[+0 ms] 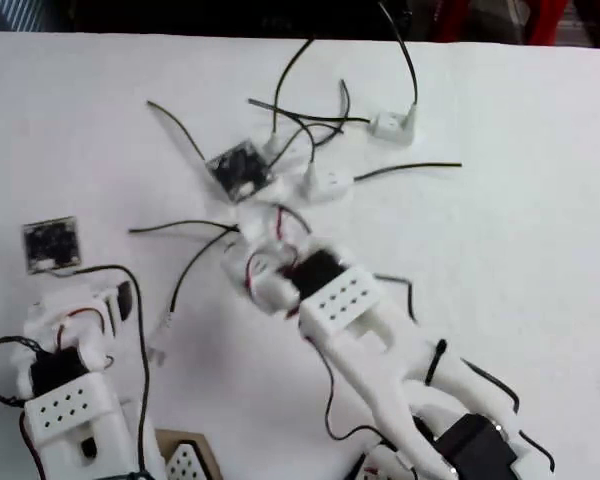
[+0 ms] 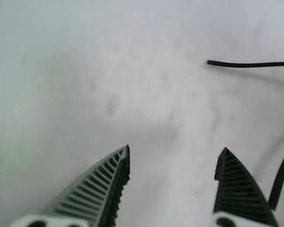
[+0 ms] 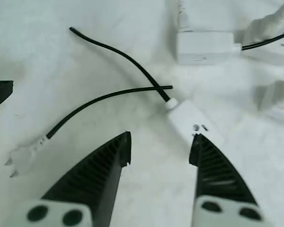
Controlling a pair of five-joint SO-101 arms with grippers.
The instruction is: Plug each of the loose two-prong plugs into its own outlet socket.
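Two black camera boards sit on my grippers, one (image 1: 52,243) at the left and one (image 1: 238,168) near the middle. White outlet sockets on black cables rest beyond the middle board. My right gripper (image 1: 248,250) (image 3: 161,139) is open low over the table, with a white outlet socket just ahead of one fingertip and apart from it. A small two-prong plug (image 1: 160,345) (image 3: 19,156) ends a black cable between the arms. My left gripper (image 1: 120,298) (image 2: 176,150) is open over bare table, holding nothing.
Loose black cables (image 1: 180,225) cross the middle of the table, and one cable end (image 2: 246,64) lies ahead of the left gripper. A white block outlet socket sits beyond the right gripper. The table's far right is bare.
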